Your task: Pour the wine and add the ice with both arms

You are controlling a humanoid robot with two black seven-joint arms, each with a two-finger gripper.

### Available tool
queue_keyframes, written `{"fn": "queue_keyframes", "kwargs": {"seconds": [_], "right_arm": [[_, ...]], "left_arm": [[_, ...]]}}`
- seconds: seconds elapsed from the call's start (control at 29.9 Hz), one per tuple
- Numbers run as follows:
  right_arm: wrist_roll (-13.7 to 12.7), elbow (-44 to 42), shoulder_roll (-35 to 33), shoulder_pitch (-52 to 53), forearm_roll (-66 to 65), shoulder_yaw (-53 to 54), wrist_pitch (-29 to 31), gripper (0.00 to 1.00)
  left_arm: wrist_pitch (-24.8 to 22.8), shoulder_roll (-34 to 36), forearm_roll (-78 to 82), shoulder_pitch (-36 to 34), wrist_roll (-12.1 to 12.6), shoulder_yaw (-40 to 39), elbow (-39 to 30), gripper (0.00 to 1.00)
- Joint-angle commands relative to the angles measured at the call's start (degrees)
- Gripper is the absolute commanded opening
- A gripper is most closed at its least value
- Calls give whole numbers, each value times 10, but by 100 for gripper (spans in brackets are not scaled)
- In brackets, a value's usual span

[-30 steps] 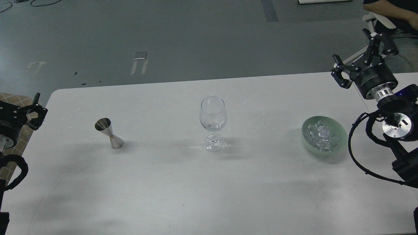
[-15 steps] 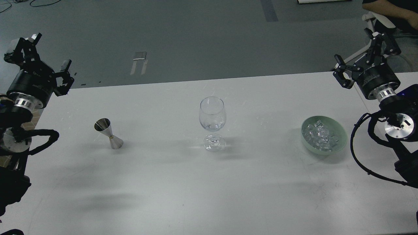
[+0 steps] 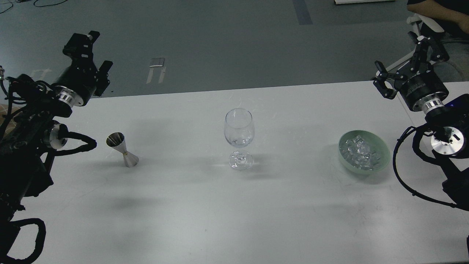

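Note:
A clear stemmed wine glass (image 3: 239, 130) stands upright at the middle of the white table (image 3: 234, 212); it looks empty. A steel jigger (image 3: 122, 150) stands to its left. The ice (image 3: 359, 151) lies heaped in a pale green bowl (image 3: 383, 147) to the right. My left gripper (image 3: 93, 55) is open and empty, raised over the table's back left corner, above and behind the jigger. My right gripper (image 3: 406, 64) is open and empty, raised at the table's back right edge, behind the bowl.
Grey floor lies beyond the table's far edge. A seated person (image 3: 439, 13) and a white chair part (image 3: 421, 24) are at the top right, close behind my right gripper. Looped black cables hang from both arms near the table's side edges.
My left arm has swung back and to the right, from the left edge to above the table's back left corner. The right arm has barely moved. The objects on the table are unmoved.

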Motion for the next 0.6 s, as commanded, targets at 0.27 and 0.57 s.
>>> {"fn": "queue_keyframes", "kwargs": {"seconds": [0.27, 0.57], "right_arm": [[0, 72, -88, -45, -135, -7, -10, 100], [0, 197, -254, -132, -270, -27, -8, 100]], "left_arm": [[14, -22, -256, -11, 17, 13, 3, 98], [-36, -44, -255, -13, 17, 15, 3, 98]]}}
